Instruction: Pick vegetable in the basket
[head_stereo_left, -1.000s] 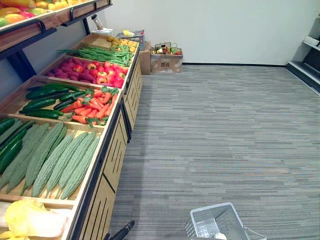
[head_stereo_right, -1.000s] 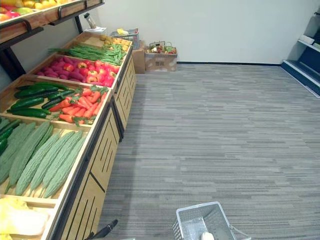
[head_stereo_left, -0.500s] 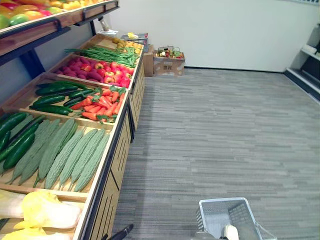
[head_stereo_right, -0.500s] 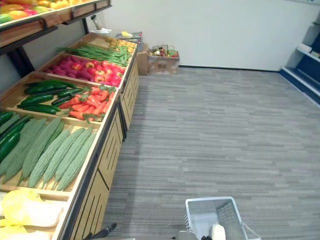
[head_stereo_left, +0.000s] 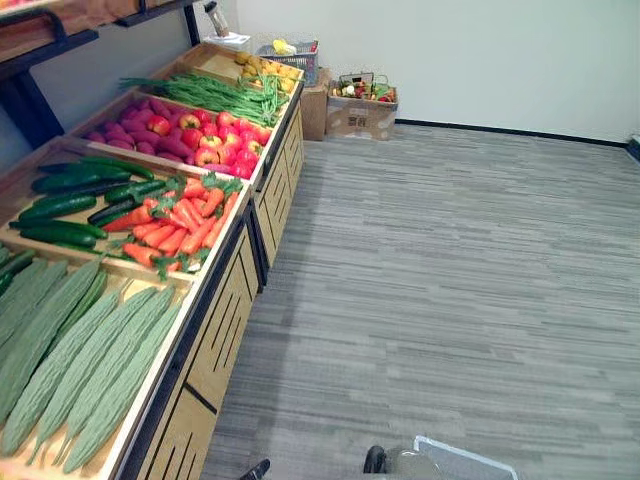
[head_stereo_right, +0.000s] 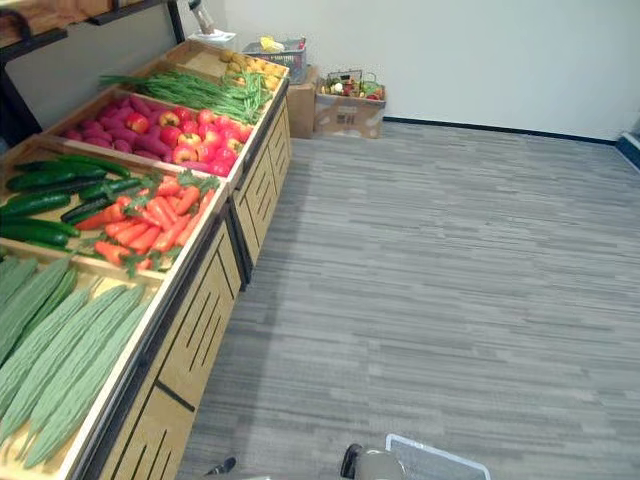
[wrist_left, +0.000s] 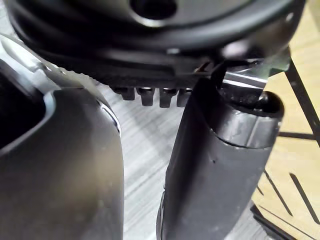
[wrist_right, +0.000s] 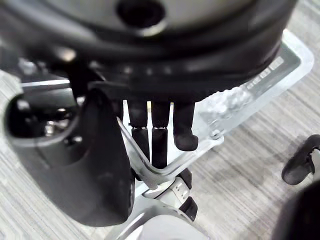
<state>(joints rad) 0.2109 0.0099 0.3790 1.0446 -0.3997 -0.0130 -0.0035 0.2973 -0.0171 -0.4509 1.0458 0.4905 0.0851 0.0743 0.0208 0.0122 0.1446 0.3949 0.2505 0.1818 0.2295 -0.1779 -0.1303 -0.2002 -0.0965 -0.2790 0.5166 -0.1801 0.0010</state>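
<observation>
Display stand: pale wood trays & front panels, smooth, matt; black frame, prob. metal.
Floor: grey, streaked, matt; carpet or vinyl, can't tell.
Basket: pale grey plastic mesh, slight sheen; handle smooth, grey.
Box: brown cardboard, matt.
Bitter gourds: ridged, warty skin, matt.
Cucumbers: smooth, glossy.
Wall: white, matt.
Right hand, left hand: dark shells, prob. plastic, smooth, semi-gloss.

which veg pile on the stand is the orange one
The carrots, heaped beside the dark green cucumbers. The gourds nearer the camera are pale green, the produce beyond is red and purple, and the beans are green.
</observation>
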